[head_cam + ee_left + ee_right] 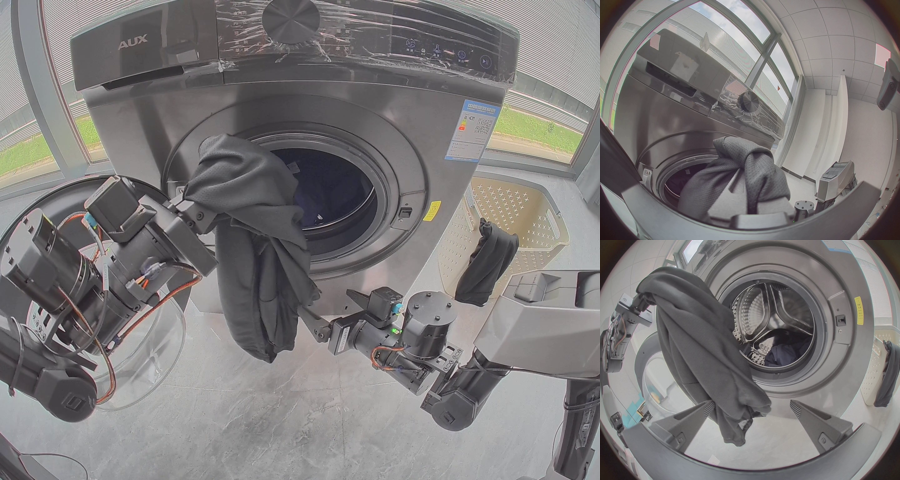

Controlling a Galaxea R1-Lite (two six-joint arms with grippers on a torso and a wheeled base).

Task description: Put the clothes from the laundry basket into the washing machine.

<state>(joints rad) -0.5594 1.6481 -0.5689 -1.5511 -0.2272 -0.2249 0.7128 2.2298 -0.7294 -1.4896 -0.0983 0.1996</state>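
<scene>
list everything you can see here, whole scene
washing machine: one, silver grey, straight ahead, front loader
door: one, clear glass in a dark ring, swung open to the robot's left
dark grey garment: one, hanging in front of the drum opening's left side
blue clothes: a heap, dark blue, at the bottom of the drum
laundry basket: one, cream, on the floor right of the machine
black garment: one, draped over the basket's near rim
floor: grey tiles
left tool: one, dark, shut on the grey garment's top
right tool: one, dark, open, low by the garment's hanging end
</scene>
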